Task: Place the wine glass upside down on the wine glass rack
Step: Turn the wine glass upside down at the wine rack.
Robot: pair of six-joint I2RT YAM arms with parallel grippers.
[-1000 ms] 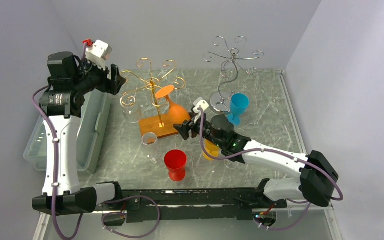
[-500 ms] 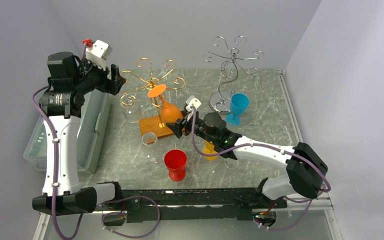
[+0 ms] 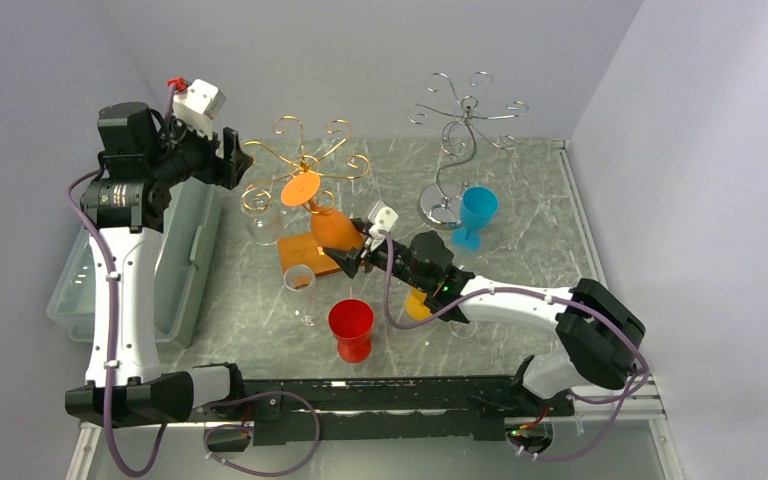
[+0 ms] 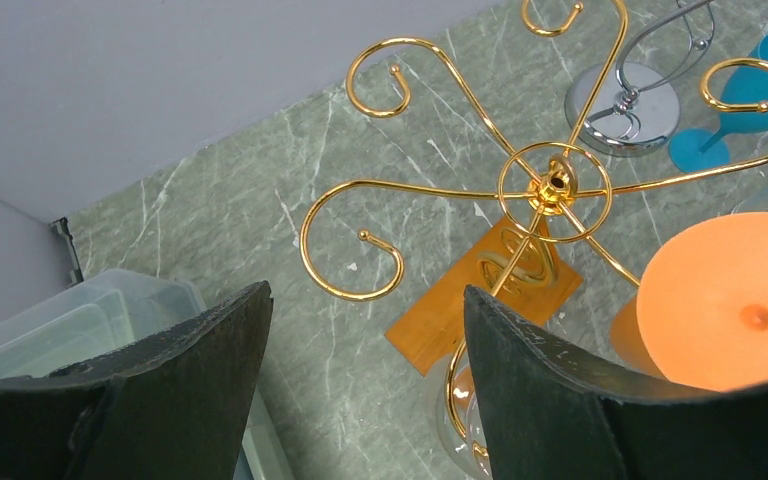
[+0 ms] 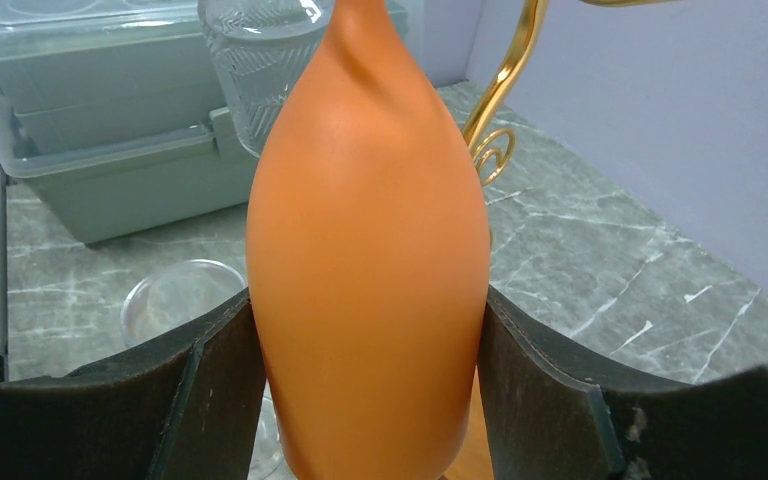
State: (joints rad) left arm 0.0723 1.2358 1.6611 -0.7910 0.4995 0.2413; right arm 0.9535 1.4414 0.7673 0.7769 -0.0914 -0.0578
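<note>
Fingers on my right gripper clamp the inverted orange wine glass; it has swung left, foot now nearing the gold rack hooks. Left gripper gapes, empty.

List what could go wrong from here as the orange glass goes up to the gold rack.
1. The right hand grips the orange glass by its smooth, tapering bowl; it may slip.
2. Its tilted foot is close to the curled arms of the gold rack; a bump could shake the rack and the clear glass hanging on it.
3. The right forearm is low over the yellow glass and could knock it.
</note>
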